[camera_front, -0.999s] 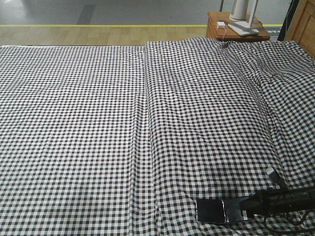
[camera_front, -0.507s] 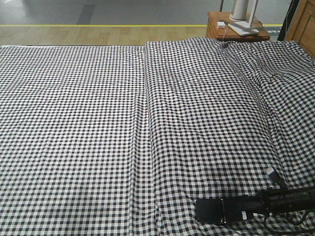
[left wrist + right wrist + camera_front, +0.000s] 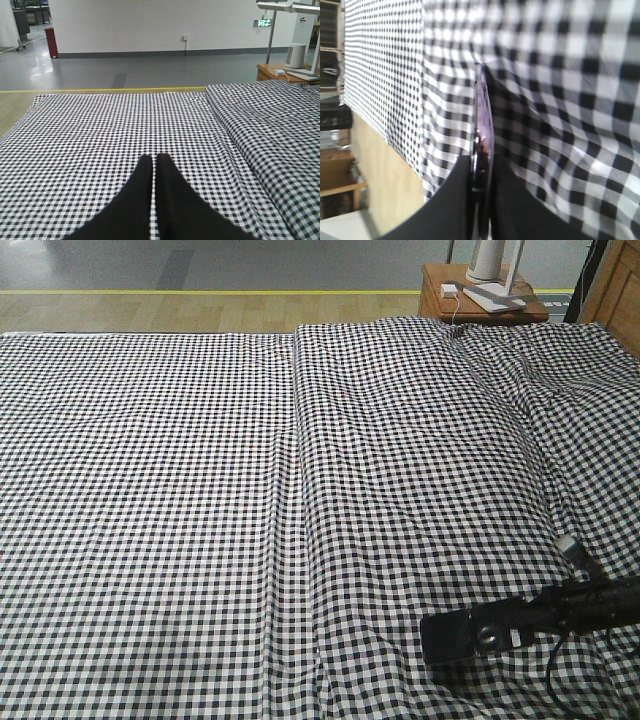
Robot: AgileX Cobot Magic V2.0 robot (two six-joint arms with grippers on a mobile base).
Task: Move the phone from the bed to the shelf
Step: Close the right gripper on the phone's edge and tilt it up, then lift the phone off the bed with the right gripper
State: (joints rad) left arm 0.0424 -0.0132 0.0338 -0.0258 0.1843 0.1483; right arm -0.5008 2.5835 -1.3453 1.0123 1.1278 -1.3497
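Observation:
The phone (image 3: pixel 447 636) is a thin black slab held just above the bed (image 3: pixel 200 490), near its front right edge, with a shadow on the checked cloth below it. My right gripper (image 3: pixel 482 633) comes in from the right and is shut on the phone's right end. In the right wrist view the phone (image 3: pixel 482 120) shows edge-on, pinkish and glossy, clamped between the two black fingers (image 3: pixel 455 200). My left gripper (image 3: pixel 153 161) is shut and empty, held level at the bed's near side. A wooden panel, apparently the shelf (image 3: pixel 618 288), shows at the far right corner.
A small brown bedside table (image 3: pixel 480 298) with a white lamp base and a charger stands behind the bed's far right corner. It also shows in the left wrist view as the table (image 3: pixel 272 72). A lengthwise seam (image 3: pixel 297 490) runs down the bed. Wood floor lies beyond.
The phone lay flat on the cloth with the right gripper at its end. It is now raised off the bed and carried a little to the right, the arm lifted with it.

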